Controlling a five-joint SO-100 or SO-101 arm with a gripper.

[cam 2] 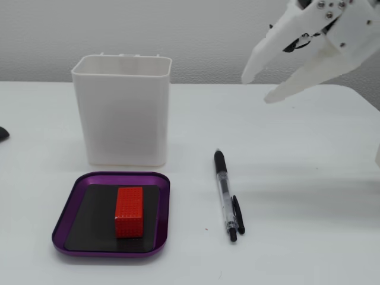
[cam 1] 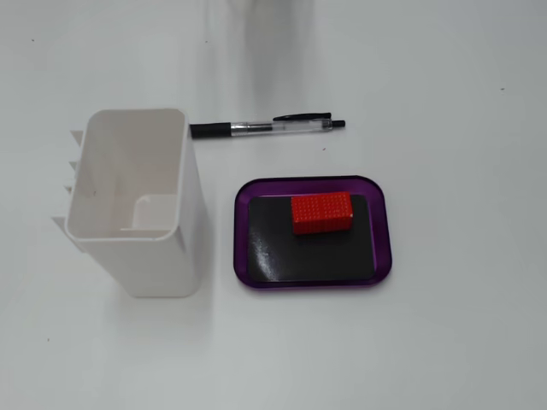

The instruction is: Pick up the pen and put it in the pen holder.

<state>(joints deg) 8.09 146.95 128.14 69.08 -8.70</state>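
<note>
The pen (cam 1: 267, 126) (cam 2: 225, 195) lies flat on the white table, a clear barrel with a black front section and black clip. The pen holder (cam 1: 132, 201) (cam 2: 123, 110), a tall white box, stands upright and empty beside it. In a fixed view my white gripper (cam 2: 256, 88) hangs high in the air to the upper right of the pen, its fingers apart and holding nothing. In the top-down fixed view the gripper is out of frame; only a faint blur shows at the top edge.
A flat purple tray (cam 1: 380, 231) (cam 2: 71, 205) with a black inset carries a red block (cam 1: 321, 212) (cam 2: 129, 211). It sits in front of the pen holder and beside the pen. A dark object (cam 2: 3, 133) pokes in at one view's left edge.
</note>
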